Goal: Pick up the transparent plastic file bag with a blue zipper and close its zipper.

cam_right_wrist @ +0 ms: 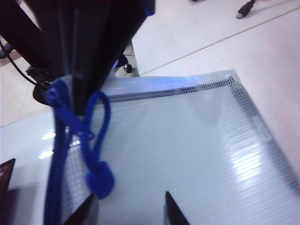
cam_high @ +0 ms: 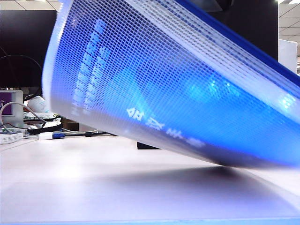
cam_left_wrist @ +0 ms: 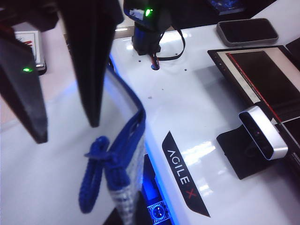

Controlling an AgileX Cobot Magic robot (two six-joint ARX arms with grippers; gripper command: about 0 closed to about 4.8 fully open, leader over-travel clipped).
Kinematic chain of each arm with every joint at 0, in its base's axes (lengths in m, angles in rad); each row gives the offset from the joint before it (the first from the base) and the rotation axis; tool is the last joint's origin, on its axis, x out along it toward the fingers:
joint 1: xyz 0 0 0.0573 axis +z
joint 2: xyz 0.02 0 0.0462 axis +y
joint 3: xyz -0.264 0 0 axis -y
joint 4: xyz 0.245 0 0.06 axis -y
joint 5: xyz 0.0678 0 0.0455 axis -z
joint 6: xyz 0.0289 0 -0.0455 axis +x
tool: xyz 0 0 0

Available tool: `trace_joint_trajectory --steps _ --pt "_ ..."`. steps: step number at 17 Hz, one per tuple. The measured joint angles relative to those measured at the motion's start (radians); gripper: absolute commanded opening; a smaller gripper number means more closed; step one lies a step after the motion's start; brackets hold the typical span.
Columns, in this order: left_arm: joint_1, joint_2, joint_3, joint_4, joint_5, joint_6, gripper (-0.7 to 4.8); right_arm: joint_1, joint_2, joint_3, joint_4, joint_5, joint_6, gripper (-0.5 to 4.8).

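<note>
The file bag (cam_high: 178, 93) hangs off the table close to the exterior camera, its mesh face lit blue and its zipper (cam_high: 243, 44) along the raised edge. No gripper shows there. In the left wrist view my left gripper (cam_left_wrist: 126, 220) is shut on the bag's corner (cam_left_wrist: 123, 194), beside the zipper (cam_left_wrist: 129, 133) and the cord-loop pull (cam_left_wrist: 93, 173). The right gripper (cam_left_wrist: 68, 131) hovers over the bag with black fingers apart. In the right wrist view my right gripper (cam_right_wrist: 130, 194) is open over the bag (cam_right_wrist: 187, 150). The pull (cam_right_wrist: 98, 180) dangles by one fingertip, under the left gripper (cam_right_wrist: 89, 42).
Cables and small devices (cam_high: 42, 129) lie at the table's back left. The white table (cam_high: 117, 187) lies under the bag. The left wrist view shows the white robot base with its logo (cam_left_wrist: 185, 176), a camera (cam_left_wrist: 262, 131), a black tablet-like slab (cam_left_wrist: 262, 75) and a grey case (cam_left_wrist: 247, 30).
</note>
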Motion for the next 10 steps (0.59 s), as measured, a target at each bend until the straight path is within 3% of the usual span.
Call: trace_joint_trajectory --steps 3,8,9,10 --pt "-0.014 0.000 0.000 0.000 0.031 0.033 -0.05 0.000 0.000 0.000 0.014 -0.005 -0.004 1.80" --pt "-0.013 0.000 0.000 0.061 0.066 0.044 -0.05 0.000 0.011 0.000 0.038 -0.103 0.019 1.65" --pt "-0.013 0.000 0.000 0.076 0.066 0.043 -0.06 0.000 0.011 0.000 0.041 -0.113 0.024 1.27" --pt "-0.013 0.003 0.000 0.087 0.066 0.041 -0.05 0.000 0.011 0.000 0.067 -0.117 0.029 0.00"
